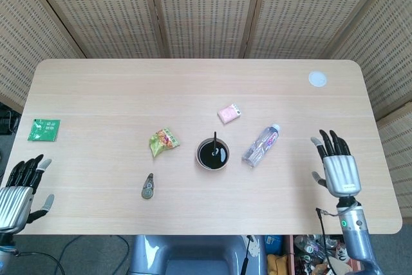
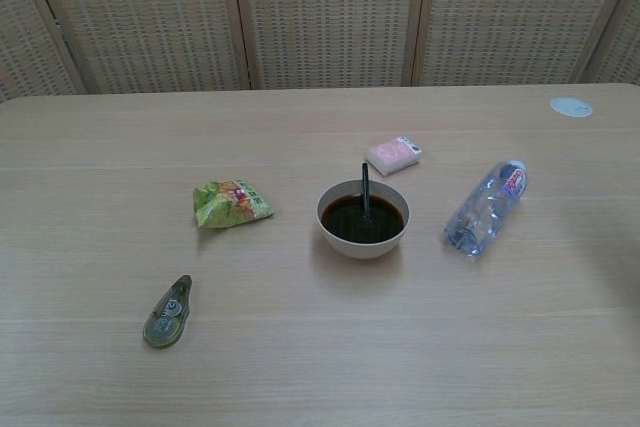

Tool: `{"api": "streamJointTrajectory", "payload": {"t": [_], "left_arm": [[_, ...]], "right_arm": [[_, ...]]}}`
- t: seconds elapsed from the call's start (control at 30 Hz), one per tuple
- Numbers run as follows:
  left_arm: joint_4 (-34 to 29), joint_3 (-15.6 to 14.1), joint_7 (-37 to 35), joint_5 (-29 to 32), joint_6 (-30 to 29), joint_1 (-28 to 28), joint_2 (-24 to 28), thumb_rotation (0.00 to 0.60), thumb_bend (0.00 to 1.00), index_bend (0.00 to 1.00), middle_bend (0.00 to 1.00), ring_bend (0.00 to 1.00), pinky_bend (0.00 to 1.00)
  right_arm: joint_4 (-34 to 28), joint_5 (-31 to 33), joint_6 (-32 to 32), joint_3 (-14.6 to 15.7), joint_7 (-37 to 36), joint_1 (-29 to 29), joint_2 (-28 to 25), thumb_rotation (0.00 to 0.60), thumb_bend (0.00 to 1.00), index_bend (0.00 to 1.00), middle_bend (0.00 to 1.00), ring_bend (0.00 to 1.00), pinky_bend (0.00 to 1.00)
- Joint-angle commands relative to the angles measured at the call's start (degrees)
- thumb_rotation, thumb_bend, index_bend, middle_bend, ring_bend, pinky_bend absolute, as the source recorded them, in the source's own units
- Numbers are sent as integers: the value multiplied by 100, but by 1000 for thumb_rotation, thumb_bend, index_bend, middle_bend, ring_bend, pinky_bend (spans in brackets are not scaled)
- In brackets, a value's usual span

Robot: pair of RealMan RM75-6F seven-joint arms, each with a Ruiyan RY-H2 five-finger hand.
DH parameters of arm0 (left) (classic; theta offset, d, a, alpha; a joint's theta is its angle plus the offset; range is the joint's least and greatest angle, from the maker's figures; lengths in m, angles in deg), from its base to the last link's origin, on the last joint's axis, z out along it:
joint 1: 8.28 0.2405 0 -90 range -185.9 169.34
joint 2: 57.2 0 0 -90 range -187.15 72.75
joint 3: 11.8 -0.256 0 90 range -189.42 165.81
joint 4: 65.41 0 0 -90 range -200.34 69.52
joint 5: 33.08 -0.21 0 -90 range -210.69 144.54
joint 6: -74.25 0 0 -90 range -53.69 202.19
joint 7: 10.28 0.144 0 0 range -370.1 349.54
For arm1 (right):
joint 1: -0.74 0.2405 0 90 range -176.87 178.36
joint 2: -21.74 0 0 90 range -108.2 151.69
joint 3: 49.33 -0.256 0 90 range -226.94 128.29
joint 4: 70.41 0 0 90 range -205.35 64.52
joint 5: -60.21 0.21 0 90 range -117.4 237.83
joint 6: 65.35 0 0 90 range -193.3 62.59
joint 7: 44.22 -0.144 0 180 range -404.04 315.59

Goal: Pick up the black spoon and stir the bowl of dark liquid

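Standing thin blk spoon in round wht bowl, glossy dark liquid

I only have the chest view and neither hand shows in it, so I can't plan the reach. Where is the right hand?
Observer: The right hand is over the table's near right edge, well right of the plastic bottle, fingers spread, holding nothing.
Operator: And the left one?
Observer: The left hand is off the table's near left corner, also holding nothing.
Operator: Anything on the table outside my view?
Observer: A green packet lies flat near the left edge, beyond the left hand.
Operator: Is the black spoon clear of both hands?
Observer: Yes. The black spoon stands in the bowl of dark liquid, with neither hand near it.
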Motion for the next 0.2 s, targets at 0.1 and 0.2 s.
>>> {"api": "streamJointTrajectory", "payload": {"t": [0.1, 0.2], "left_arm": [[-45, -69, 43, -75, -58, 72, 2, 600, 406, 0, 0, 0, 0], [-49, -86, 101, -113, -67, 88, -3, 600, 407, 0, 0, 0, 0]], "right_arm": [[-276, -143, -304, 203, 106, -408, -161, 600, 241, 209, 176, 63, 202], [-394, -170, -375, 236, 181, -550, -238, 600, 240, 209, 177, 63, 202]]}}
